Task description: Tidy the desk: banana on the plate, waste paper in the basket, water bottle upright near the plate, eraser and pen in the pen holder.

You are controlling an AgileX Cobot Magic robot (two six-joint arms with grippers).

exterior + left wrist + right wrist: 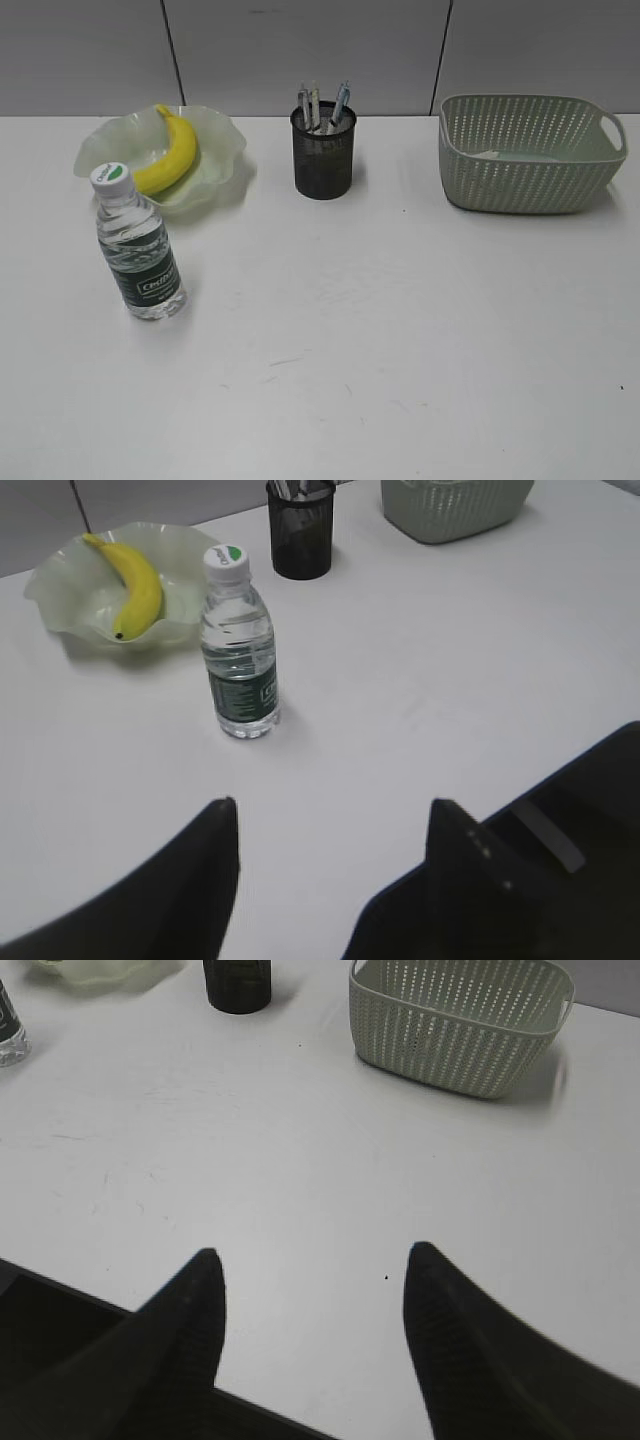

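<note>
Resting banana [172, 152] in plate [225, 135]

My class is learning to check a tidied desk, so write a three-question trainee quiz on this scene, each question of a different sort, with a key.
1. True or false: the banana lies in the plate.
2. Which way does the water bottle stand? A) on its side B) upright C) upside down
3. Fill in: the pens stick out of the black mesh ____.

Key
1. True.
2. B; it stands upright on the desk, cap on top, just in front of the plate.
3. Pen holder. It stands between the plate and the basket.
</note>
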